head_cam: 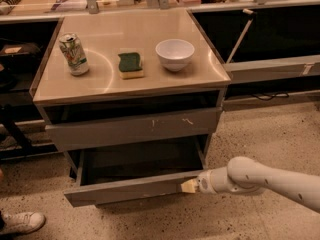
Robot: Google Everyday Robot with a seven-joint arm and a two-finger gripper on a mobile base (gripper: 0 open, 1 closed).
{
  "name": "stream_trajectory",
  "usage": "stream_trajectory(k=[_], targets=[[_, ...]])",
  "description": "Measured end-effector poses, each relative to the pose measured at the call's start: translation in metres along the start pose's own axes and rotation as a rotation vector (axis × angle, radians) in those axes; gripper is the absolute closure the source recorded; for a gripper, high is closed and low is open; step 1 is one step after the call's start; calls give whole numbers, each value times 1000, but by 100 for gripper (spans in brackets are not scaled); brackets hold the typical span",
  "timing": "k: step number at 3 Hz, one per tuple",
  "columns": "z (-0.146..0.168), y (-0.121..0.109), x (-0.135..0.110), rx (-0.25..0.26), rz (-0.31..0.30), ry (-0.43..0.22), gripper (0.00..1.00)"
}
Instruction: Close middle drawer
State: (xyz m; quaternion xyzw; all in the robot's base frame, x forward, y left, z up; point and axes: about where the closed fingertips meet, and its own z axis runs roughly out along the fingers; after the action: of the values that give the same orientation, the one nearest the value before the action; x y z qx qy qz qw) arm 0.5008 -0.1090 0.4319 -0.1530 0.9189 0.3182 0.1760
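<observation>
Now, camera view, the only one. The claw [189,186] sits low at the lower right, at the end of a pale arm [265,181] that reaches in from the right edge. Its tip appears to touch the right end of the middle drawer's front panel. The claw is closed.

The middle drawer [130,190] extends to the left of the claw, pulled well out of the cabinet, so its grey inside shows above and behind the front panel. It appears skewed, the left corner standing further out than the right. The contact point is probably chosen because the flat front has no handle, so closing calls for a push rather than a grasp. As a judgement, pushing at one end could twist the drawer on its runners.

Above the claw and to its left, the scratched drawer front [135,129] lies nearly flush and is not the target. Higher up, the bench [100,86] carries a can [74,54], a sponge [131,65] and a white bowl [174,54], all well clear of the claw's working level. The task appears under way, not finished.
</observation>
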Motion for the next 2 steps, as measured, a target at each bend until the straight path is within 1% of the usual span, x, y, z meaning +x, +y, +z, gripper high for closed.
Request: stream_trajectory(k=[1, 2], targets=[[-4, -1, -9, -7, 12, -38, 100], [-12, 4, -42, -6, -1, -115, 100]])
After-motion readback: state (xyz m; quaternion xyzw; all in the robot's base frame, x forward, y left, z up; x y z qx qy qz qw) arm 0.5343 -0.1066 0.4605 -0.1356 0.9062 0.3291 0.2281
